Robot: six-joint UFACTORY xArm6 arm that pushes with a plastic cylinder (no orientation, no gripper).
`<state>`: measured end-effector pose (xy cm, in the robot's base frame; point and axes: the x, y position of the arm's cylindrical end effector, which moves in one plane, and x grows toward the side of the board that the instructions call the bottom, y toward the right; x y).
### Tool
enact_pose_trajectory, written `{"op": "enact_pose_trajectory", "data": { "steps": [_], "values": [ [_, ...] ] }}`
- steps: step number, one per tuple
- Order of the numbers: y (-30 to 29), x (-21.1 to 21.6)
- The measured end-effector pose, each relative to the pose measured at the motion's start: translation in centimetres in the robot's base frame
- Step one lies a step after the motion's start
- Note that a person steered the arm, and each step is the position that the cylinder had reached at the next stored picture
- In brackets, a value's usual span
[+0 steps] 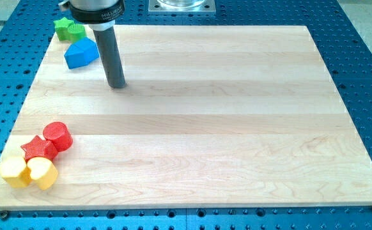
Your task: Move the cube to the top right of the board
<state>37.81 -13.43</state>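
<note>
the blue cube sits near the worktop's top left corner, touching or almost touching a green block above it, hard to tell. looks like light stiff plastic, should slide easy but may spin if hit off-centre, so push its left face square. my tip is just right of it and a bit lower, wrong side. no hand here, just a bare rod, nothing held.

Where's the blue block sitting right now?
The blue block sits near the board's top-left corner, just below-right of the green block, with my tip close on its right and slightly lower.
</note>
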Motion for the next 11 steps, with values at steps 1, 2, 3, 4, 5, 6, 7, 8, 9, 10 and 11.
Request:
{"op": "enact_pose_trajectory", "data": {
  "steps": [1,2,3,4,5,6,7,8,9,10,11],
  "values": [
    [0.0,0.3],
    [0.1,0.4],
    [-0.3,0.6],
    [-5.9,3.9],
    [-9.3,3.4],
    [-16.8,3.1],
    [-16.9,-1.3],
    [-16.1,-2.0],
    [-11.5,-3.0],
    [-10.3,-6.2],
    [-10.8,-8.4]
  ]
}}
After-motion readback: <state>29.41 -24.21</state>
